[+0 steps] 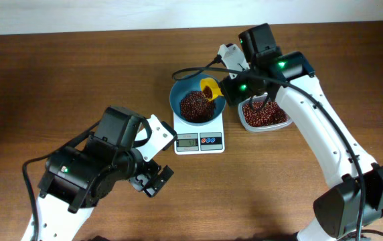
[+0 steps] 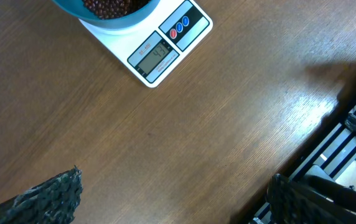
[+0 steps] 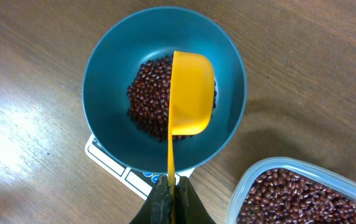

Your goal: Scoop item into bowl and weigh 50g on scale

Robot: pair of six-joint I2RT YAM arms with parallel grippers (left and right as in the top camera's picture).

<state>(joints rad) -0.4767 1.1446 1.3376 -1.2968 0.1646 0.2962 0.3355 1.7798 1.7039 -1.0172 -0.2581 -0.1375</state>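
The right end effector [image 3: 170, 186] grips the yellow scoop [image 3: 192, 93] by its handle, stretched straight ahead over the bowl [image 3: 103, 81], seemingly tipped. The left end effector [image 1: 155, 179] gapes empty, farther off.

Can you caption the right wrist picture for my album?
Right hand holds a tipped yellow scoop over the beans in the blue bowl.
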